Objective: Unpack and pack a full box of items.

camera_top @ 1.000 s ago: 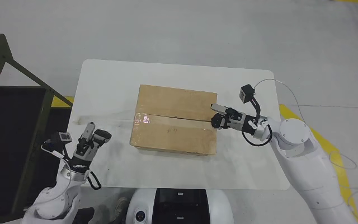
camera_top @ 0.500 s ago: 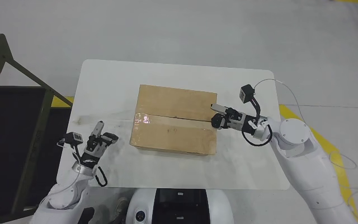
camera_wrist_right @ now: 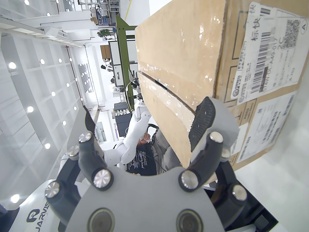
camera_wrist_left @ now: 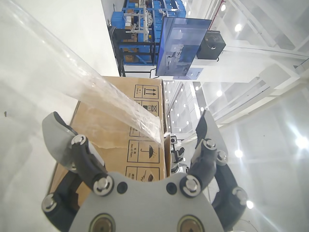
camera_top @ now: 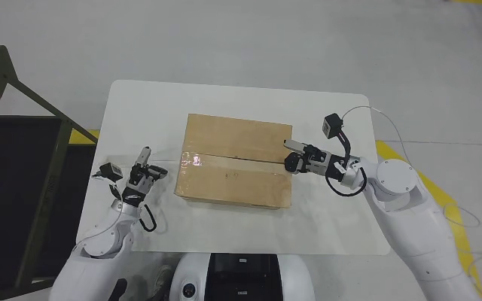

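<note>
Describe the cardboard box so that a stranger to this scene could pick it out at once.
Find the white table; at its middle lies the cardboard box, between the left gripper and right gripper. It alone is brown, its top flaps shut along a centre seam, white labels on one end.

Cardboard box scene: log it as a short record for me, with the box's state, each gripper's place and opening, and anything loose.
box: cardboard box, flaps shut along a middle seam, in the middle of the white table
left gripper: open, beside the box's left end, apart from it
right gripper: open, at the box's right end by the seam, holding nothing
loose item: clear tape strip slanting in front of the box's end, seen from the left wrist
unpacking: not yet begun
</note>
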Motion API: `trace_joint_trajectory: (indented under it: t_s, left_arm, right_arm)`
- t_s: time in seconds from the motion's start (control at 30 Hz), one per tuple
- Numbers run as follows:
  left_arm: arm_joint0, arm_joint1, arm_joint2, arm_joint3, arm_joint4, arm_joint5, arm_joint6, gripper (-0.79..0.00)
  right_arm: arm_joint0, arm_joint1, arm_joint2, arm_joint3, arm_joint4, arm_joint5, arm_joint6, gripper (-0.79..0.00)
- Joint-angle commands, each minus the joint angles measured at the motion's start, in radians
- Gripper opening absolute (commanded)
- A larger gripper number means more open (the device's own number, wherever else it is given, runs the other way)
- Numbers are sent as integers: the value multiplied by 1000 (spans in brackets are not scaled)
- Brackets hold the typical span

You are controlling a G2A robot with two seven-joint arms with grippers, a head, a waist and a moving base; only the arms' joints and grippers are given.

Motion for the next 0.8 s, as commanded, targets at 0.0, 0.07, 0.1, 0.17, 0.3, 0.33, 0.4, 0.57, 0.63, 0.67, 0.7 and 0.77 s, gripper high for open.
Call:
trace_joint_trajectory:
  t_s: [0.0, 0.07, 0.1, 0.17, 0.3, 0.33, 0.4, 0.57, 0.63, 0.67, 0.7, 0.77]
  left_arm:
    - [0, -3, -2, 5, -9, -11, 10, 0]
    - [5, -5, -7, 7, -14, -15, 16, -3]
    - [8, -6, -9, 8, -15, -16, 16, -15]
    - [10, -8, -13, 12, -12, -12, 15, -37]
    - [5, -11, -19, 18, -9, -6, 15, -225]
    - [4, -12, -20, 18, -12, -6, 17, -296]
    - [4, -14, -24, 17, -13, -7, 18, -397]
    - [9, -19, -29, 13, -9, 3, 21, -428]
    - [11, -20, -30, 13, -11, 9, 22, -437]
    - [12, -21, -32, 15, -13, 11, 22, -446]
    - [11, -22, -33, 16, -14, 12, 20, -465]
    - [10, -24, -36, 19, -18, 13, 18, -508]
  right_arm:
    - [0, 0, 0, 0, 0, 0, 0, 0]
    - [0, 0, 0, 0, 0, 0, 0, 0]
    - [0, 0, 0, 0, 0, 0, 0, 0]
    - [0, 0, 0, 0, 0, 0, 0, 0]
    - [0, 0, 0, 0, 0, 0, 0, 0]
    - [0, 0, 0, 0, 0, 0, 0, 0]
    - [0, 0, 0, 0, 0, 0, 0, 0]
    - [0, 0, 0, 0, 0, 0, 0, 0]
    - [0, 0, 0, 0, 0, 0, 0, 0]
    - [0, 0, 0, 0, 0, 0, 0, 0]
    - [0, 0, 0, 0, 0, 0, 0, 0]
    - [0, 0, 0, 0, 0, 0, 0, 0]
